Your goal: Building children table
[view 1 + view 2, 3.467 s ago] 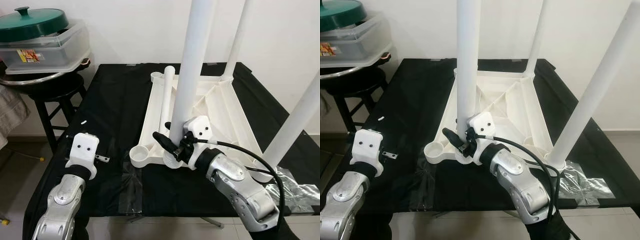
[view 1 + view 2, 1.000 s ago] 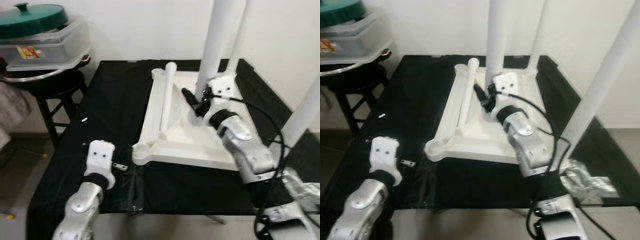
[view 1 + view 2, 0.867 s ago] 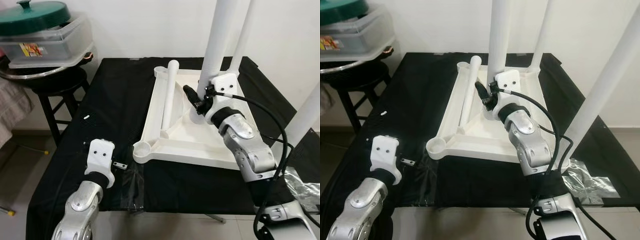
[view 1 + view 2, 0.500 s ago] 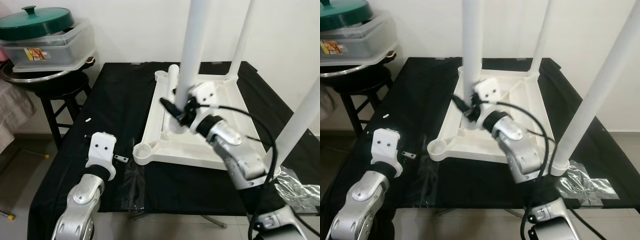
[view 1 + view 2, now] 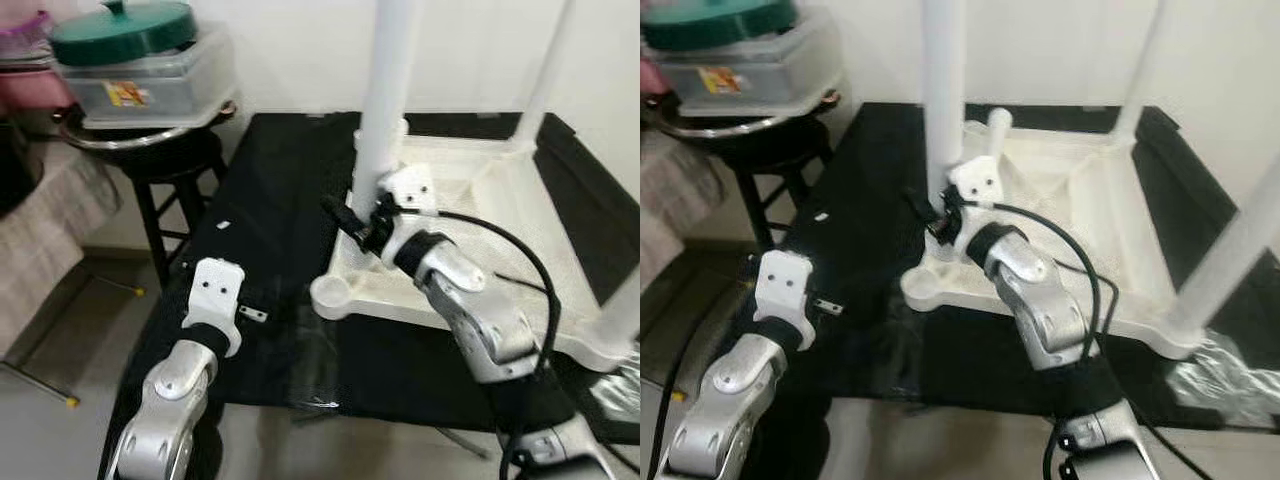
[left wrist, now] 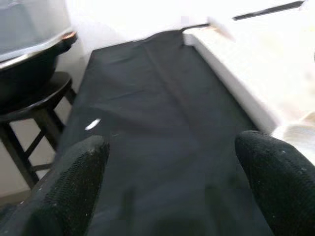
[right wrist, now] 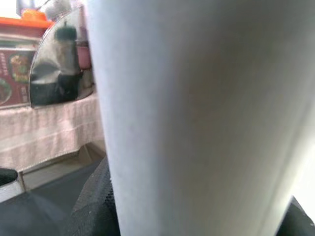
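Two legs already standing in the upturned tabletop [image 5: 470, 200], third leg [image 5: 385, 100] clamped in right gripper [image 5: 358, 222], near socket [image 5: 333, 293] unfilled; left gripper [image 6: 167, 184] spread apart, idle.

My robot's two silver arms [image 5: 160, 400] are built of rounded metal segments, each ending in a white wrist block [image 5: 213, 290] with two dark screw holes above a black cuff. A black cable [image 5: 500, 250] loops along my right arm [image 5: 470, 305].
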### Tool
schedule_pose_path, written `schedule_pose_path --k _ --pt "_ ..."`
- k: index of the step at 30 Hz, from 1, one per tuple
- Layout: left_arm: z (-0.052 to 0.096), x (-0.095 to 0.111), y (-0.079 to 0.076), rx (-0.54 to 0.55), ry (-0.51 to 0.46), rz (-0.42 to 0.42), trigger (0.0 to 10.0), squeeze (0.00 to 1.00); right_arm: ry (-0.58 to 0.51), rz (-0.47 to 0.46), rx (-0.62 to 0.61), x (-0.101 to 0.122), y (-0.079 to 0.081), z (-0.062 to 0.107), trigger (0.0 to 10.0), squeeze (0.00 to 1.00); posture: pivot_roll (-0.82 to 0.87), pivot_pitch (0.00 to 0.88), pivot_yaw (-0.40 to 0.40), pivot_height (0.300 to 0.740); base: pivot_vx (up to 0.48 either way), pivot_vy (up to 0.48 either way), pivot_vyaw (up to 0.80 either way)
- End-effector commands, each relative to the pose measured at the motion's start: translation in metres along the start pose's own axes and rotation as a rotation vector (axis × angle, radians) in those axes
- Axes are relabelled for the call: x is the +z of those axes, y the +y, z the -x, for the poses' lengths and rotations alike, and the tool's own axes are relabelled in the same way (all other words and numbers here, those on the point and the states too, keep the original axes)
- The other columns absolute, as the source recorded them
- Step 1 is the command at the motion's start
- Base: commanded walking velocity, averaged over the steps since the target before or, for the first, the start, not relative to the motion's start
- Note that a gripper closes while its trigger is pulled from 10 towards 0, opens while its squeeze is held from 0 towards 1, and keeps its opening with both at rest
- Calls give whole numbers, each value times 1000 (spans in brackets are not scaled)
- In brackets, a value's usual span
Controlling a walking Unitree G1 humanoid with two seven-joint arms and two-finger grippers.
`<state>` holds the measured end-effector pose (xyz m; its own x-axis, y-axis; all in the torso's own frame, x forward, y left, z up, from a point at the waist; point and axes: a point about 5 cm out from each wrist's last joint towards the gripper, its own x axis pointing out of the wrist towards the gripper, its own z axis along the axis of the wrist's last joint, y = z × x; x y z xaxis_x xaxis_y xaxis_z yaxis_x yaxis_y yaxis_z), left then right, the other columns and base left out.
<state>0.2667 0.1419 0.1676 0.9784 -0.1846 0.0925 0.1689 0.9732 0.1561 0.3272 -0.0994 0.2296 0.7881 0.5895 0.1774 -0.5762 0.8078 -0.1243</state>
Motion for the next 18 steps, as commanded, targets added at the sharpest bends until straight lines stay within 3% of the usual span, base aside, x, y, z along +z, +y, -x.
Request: schedule_pose_path --k 1,18 --pt "0 0 -1 -17 1 0 10000 0 1 -14 18 0 8 1 10000 0 16 131 21 740 0 0 0" --pt "2 -11 -7 -21 22 -29 10000 0 18 -18 53 5 4 11 10000 0 0 152 25 740 0 0 -800"
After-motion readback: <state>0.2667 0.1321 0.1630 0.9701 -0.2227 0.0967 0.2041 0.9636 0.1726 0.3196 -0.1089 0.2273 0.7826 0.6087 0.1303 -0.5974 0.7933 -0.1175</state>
